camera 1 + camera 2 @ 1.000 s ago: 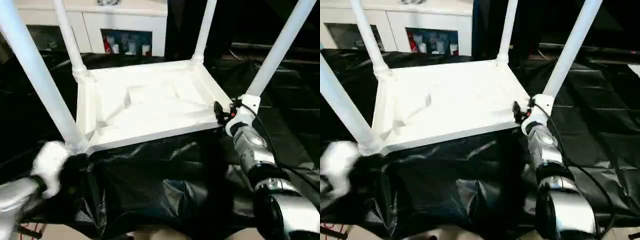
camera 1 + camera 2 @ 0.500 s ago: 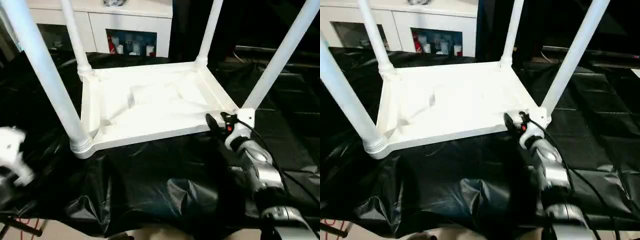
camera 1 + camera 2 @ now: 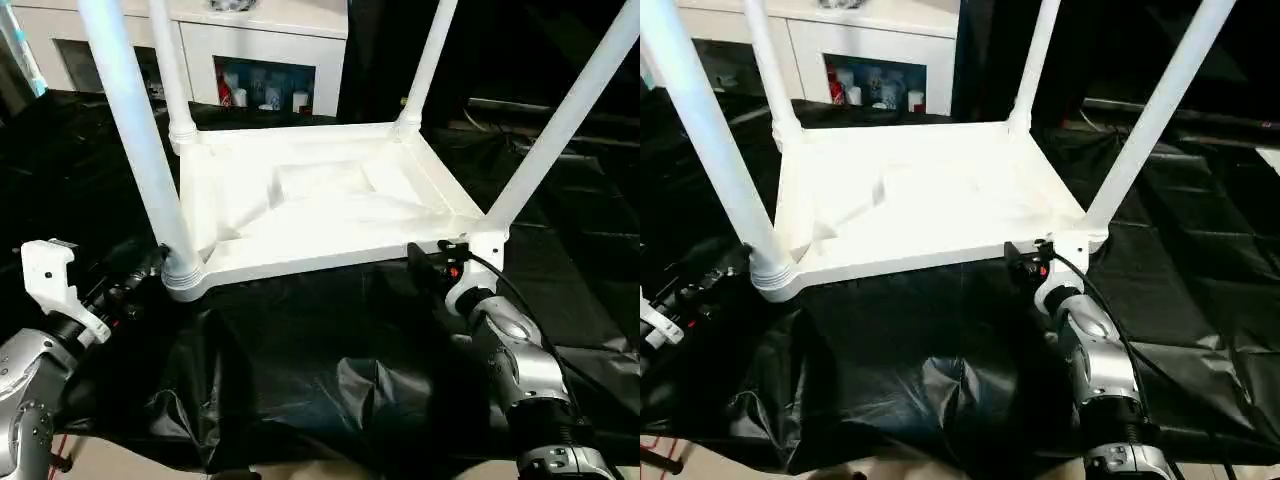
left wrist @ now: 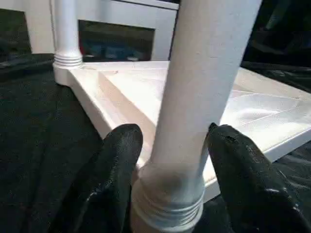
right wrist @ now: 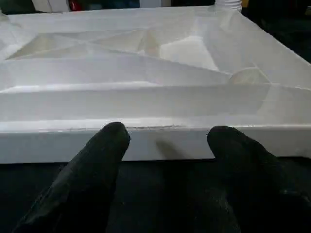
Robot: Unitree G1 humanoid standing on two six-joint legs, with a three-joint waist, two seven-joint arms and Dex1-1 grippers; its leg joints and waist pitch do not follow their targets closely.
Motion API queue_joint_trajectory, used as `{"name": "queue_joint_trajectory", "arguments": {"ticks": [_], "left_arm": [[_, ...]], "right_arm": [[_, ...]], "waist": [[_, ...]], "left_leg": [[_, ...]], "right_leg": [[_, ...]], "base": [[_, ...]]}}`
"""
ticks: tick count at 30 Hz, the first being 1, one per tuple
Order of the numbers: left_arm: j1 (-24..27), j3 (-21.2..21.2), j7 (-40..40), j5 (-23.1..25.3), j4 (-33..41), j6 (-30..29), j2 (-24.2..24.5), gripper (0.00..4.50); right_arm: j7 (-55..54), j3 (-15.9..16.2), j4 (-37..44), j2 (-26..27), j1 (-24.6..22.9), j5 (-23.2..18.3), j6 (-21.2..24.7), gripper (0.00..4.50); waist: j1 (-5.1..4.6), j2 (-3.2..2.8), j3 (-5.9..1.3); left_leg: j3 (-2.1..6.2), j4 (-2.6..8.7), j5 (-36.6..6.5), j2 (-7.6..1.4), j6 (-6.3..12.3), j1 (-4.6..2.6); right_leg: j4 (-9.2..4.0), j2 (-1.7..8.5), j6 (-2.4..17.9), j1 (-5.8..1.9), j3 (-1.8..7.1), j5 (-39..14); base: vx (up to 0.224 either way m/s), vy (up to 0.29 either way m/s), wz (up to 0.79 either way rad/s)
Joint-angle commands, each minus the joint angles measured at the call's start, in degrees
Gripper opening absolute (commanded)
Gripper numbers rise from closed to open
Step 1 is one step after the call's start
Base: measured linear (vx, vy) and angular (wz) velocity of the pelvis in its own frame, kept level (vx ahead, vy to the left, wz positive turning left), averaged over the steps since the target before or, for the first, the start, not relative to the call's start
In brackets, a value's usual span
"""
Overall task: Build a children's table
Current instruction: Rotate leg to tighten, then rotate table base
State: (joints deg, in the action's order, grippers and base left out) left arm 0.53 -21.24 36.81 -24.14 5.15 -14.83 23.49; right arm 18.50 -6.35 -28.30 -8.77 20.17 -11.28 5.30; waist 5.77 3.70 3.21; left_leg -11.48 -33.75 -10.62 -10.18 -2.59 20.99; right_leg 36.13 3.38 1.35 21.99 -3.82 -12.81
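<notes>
The children's table lies upside down on black sheeting, its ribbed white tabletop (image 3: 320, 200) facing up. Tube legs stand in the corner sockets: near left (image 3: 135, 150), far left (image 3: 170, 70), far right (image 3: 430, 60), near right (image 3: 565, 120). My left gripper (image 4: 172, 138) is open, a black finger (image 4: 121, 150) on each side of the near left leg (image 4: 204, 73) just above its socket. My right gripper (image 5: 167, 141) is open in front of the tabletop's near edge (image 5: 155, 143), close to the near right corner (image 3: 490, 240), with nothing between its fingers.
Crinkled black plastic sheeting (image 3: 300, 370) covers the work surface and hangs over its near edge. A white cabinet (image 3: 270, 50) with glass doors stands behind the table. A black cable (image 3: 510, 295) runs along my right forearm.
My left gripper's fingers have spread apart around the base of the near left leg. My right gripper stays open by the near right corner. The head view has shifted.
</notes>
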Motion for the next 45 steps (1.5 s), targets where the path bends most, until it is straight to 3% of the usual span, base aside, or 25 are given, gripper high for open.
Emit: {"name": "queue_joint_trajectory", "arguments": {"ticks": [1,2,3,6,9,13,14,17,18,19,21,22,29,30,31,32,33,34,35,38,42,45], "left_arm": [[0.0,0.7,0.6,-0.6,0.7,-0.1,-0.1,2.98],[-0.1,0.8,1.1,-1.0,0.5,-0.3,-0.2,3.01],[-0.1,0.9,1.4,-1.2,0.5,-0.4,-0.1,3.06],[0.5,1.3,2.2,-1.7,0.9,-1.1,0.5,3.44],[1.3,1.8,3.4,-2.5,1.5,-1.7,1.3,3.65],[0.3,2.4,3.9,-2.9,1.7,-1.3,1.6,3.92],[-0.3,2.5,3.8,-3.2,1.5,-1.8,1.6,3.92],[-1.9,3.2,4.0,-2.7,0.5,-1.7,1.7,3.92],[-3.2,3.9,4.2,-2.5,-0.6,-1.4,1.8,3.92],[-3.6,4.2,4.3,-2.4,-1.0,-1.4,1.8,3.92],[-4.9,4.8,4.7,-2.5,-2.0,-1.5,1.7,3.92],[-5.7,5.3,5.0,-2.5,-2.7,-1.6,1.6,3.92],[-10.1,9.3,7.5,-1.9,-5.5,-1.8,0.7,3.92],[-10.3,9.9,8.3,-3.4,-4.3,-3.4,0.6,3.92],[-10.3,10.2,8.8,-4.5,-3.4,-4.7,0.7,3.92],[-9.8,11.5,11.4,-7.8,-0.3,-8.8,1.6,3.92],[-9.5,12.0,12.4,-8.7,0.8,-9.9,2.2,3.92],[-9.3,12.7,13.3,-9.1,1.6,-10.9,2.8,3.92],[-9.2,13.2,14.0,-9.4,2.1,-11.6,3.3,3.92],[-8.6,14.8,16.4,-10.1,3.5,-13.5,5.4,3.92],[-6.8,17.5,19.4,-12.5,8.6,-19.0,8.8,3.92],[-6.9,18.9,18.4,-13.7,11.4,-21.4,8.3,3.92]], "right_arm": [[-0.8,-0.6,-0.6,-1.0,-0.3,0.9,1.1,3.15],[-1.5,-0.5,-1.3,-1.3,0.0,1.5,1.5,3.15],[-1.7,-0.3,-1.7,-1.4,0.1,1.7,1.6,3.15],[-2.3,-0.1,-2.2,-1.6,0.4,2.0,1.9,3.15],[-2.5,-0.2,-2.3,-1.7,0.6,2.1,2.2,3.15],[-2.9,-0.1,-3.3,-2.1,1.2,2.5,2.1,3.15],[-3.0,-0.1,-3.6,-2.1,1.5,2.6,2.0,3.15],[-3.3,-0.2,-4.2,-2.0,2.3,2.8,1.7,3.15],[-3.4,-0.3,-4.7,-1.9,2.9,2.9,1.5,3.15],[-3.5,-0.3,-4.8,-1.8,3.1,2.9,1.5,3.15],[-3.4,-0.3,-5.6,-1.7,3.7,3.1,1.1,3.15],[-3.4,-0.2,-6.4,-1.7,4.2,3.1,0.9,3.15],[-5.6,0.9,-12.3,-1.6,7.4,5.2,0.8,3.15],[-5.8,0.8,-13.2,-1.3,8.1,5.2,0.5,3.15],[-5.9,0.8,-13.9,-1.2,8.5,5.2,0.3,3.15],[-6.1,0.9,-15.7,-0.7,9.7,5.2,-0.2,3.15],[-6.1,0.9,-16.3,-0.5,10.1,5.2,-0.3,3.15],[-6.1,0.9,-17.4,-0.3,10.7,5.3,-0.6,3.15],[-6.0,1.0,-18.5,0.0,11.2,5.4,-0.9,3.15],[-5.2,1.8,-21.6,0.9,12.6,6.0,-2.2,3.15],[-3.0,3.4,-25.1,3.3,14.7,6.5,-3.3,3.15],[-0.8,5.0,-26.6,5.4,15.8,7.0,-4.0,3.15]], "waist": [[0.19,-0.54,-3.03],[0.07,0.1,-3.0],[0.13,-0.18,-3.06],[-0.04,0.15,-3.04],[-0.04,0.44,-2.92],[-0.09,0.31,-2.91],[-0.02,-0.23,-3.02],[-0.14,0.1,-3.04],[-0.05,-0.94,-3.08],[-0.23,-0.33,-3.15],[-0.11,-0.35,-3.27],[-0.14,-0.81,-3.31],[0.19,-0.74,-3.54],[0.23,-0.89,-3.57],[0.24,-1.68,-3.62],[0.12,-1.16,-3.63],[0.11,-1.19,-3.63],[0.21,-2.03,-3.49],[0.0,-1.64,-3.39],[-0.32,-1.46,-3.35],[-1.13,-1.64,-3.39],[-1.68,-1.67,-3.25]], "left_leg": [[1.85,4.4,-10.9,-3.61,-0.36,-1.18],[1.77,4.42,-10.7,-3.67,-0.38,-1.13],[1.78,4.41,-10.4,-3.64,-0.81,-1.3],[1.79,4.51,-11.4,-3.65,-1.8,-1.42],[1.78,4.5,-12.6,-3.55,-1.84,-1.35],[1.81,4.51,-12.9,-3.62,-2.24,-1.45],[1.86,4.47,-12.8,-3.59,-2.46,-1.53],[1.82,4.46,-12.3,-3.55,-2.63,-1.46],[1.93,4.49,-12.3,-3.49,-2.94,-1.51],[1.78,4.35,-12.1,-3.44,-2.95,-1.58],[1.76,4.26,-11.1,-3.42,-2.75,-1.58],[1.74,4.24,-10.9,-3.43,-2.95,-1.62],[1.7,4.07,-9.9,-3.44,-3.67,-1.69],[1.67,4.04,-9.8,-3.46,-3.77,-1.74],[1.75,4.04,-9.9,-3.43,-4.05,-1.77],[1.62,4.03,-10.6,-3.42,-4.42,-1.78],[1.67,4.01,-10.6,-3.38,-4.33,-1.65],[1.66,4.0,-10.9,-3.36,-4.34,-1.66],[1.59,4.06,-11.3,-3.27,-4.2,-1.54],[1.65,4.05,-11.5,-3.28,-3.77,-1.38],[1.68,3.94,-9.7,-3.37,-3.21,-1.21],[1.67,3.97,-10.4,-3.36,-3.15,-1.2]], "right_leg": [[-4.48,5.2,7.9,-1.63,3.64,-8.3],[-4.54,5.11,7.8,-1.63,3.61,-8.1],[-4.32,5.05,7.9,-1.56,3.56,-7.0],[-4.21,4.95,8.0,-1.57,3.51,-5.3],[-4.41,5.12,7.7,-1.66,3.66,-6.8],[-4.43,5.04,7.7,-1.62,3.66,-7.2],[-4.29,5.06,7.8,-1.62,3.64,-6.6],[-4.14,4.96,8.2,-1.74,3.6,-5.1],[-4.03,4.98,8.2,-1.73,3.6,-4.8],[-4.05,4.83,8.3,-1.74,3.58,-3.9],[-3.86,4.87,8.6,-1.85,3.58,-2.5],[-3.83,4.82,8.9,-1.82,3.55,-1.4],[-3.46,4.97,10.1,-2.11,3.46,0.4],[-3.32,4.98,10.2,-2.08,3.47,1.1],[-3.16,4.97,10.3,-2.02,3.44,1.5],[-3.07,4.91,10.9,-2.08,3.36,1.7],[-3.02,4.96,11.2,-2.14,3.36,1.5],[-3.11,5.02,11.3,-1.97,3.45,0.9],[-3.35,4.85,11.3,-2.11,3.42,0.4],[-3.44,5.03,11.4,-2.27,3.51,-1.5],[-3.13,4.94,12.0,-2.38,3.47,-0.1],[-3.15,4.92,12.7,-2.35,3.47,-1.2]], "base": [[0.0,0.0,0.0],[0.0,0.0,0.0],[0.0,0.0,0.0],[0.0,0.0,0.0],[0.0,0.0,0.0],[0.0,0.0,0.0],[0.0,0.0,0.0],[0.0,0.0,0.0],[0.0,0.0,0.0],[0.0,0.0,0.0],[0.0,0.0,0.0],[0.0,0.0,0.0],[0.0,0.0,0.0],[0.0,0.0,0.0],[0.0,0.0,0.0],[0.0,0.0,0.0],[0.0,0.0,0.0],[0.0,0.0,0.0],[0.0,0.0,0.0],[0.0,0.0,0.0],[0.0,0.0,0.0],[0.0,0.0,0.0]]}}
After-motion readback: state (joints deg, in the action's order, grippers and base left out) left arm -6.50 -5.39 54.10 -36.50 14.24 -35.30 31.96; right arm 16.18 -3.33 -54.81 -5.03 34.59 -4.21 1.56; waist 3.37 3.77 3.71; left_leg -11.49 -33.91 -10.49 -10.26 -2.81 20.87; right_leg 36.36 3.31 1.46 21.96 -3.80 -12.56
